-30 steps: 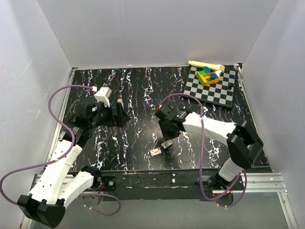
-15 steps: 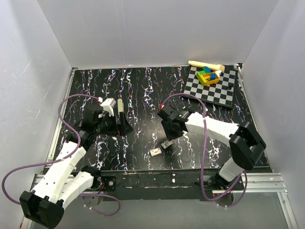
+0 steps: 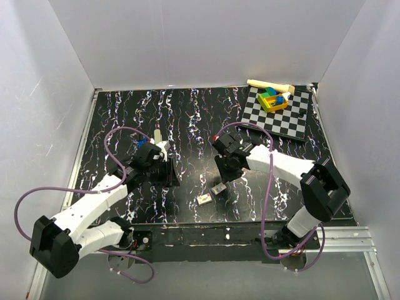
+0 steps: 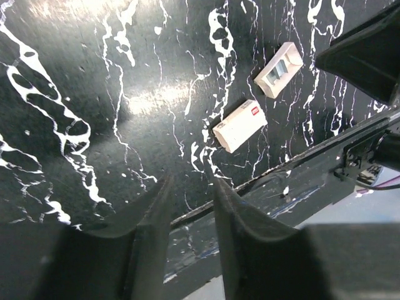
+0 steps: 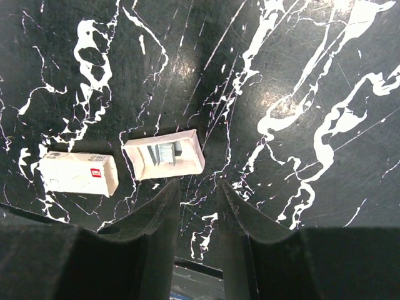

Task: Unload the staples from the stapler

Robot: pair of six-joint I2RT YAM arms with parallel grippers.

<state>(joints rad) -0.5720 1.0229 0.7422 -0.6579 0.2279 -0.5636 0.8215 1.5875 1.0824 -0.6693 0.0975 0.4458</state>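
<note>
Plainly, the left end effector (image 4: 192,185) and the right end effector (image 5: 200,186) gape narrowly, holding nothing.

Glossy black marbled table (image 4: 81,81), matt paper box (image 4: 240,125)

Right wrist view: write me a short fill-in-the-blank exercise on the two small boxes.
The open box holds ___.
The closed box carries a ___ label.
In the right wrist view, the closed box lies ___ of the open one.
The right gripper holds ___.
Missing: staples; red; left; nothing.
</note>
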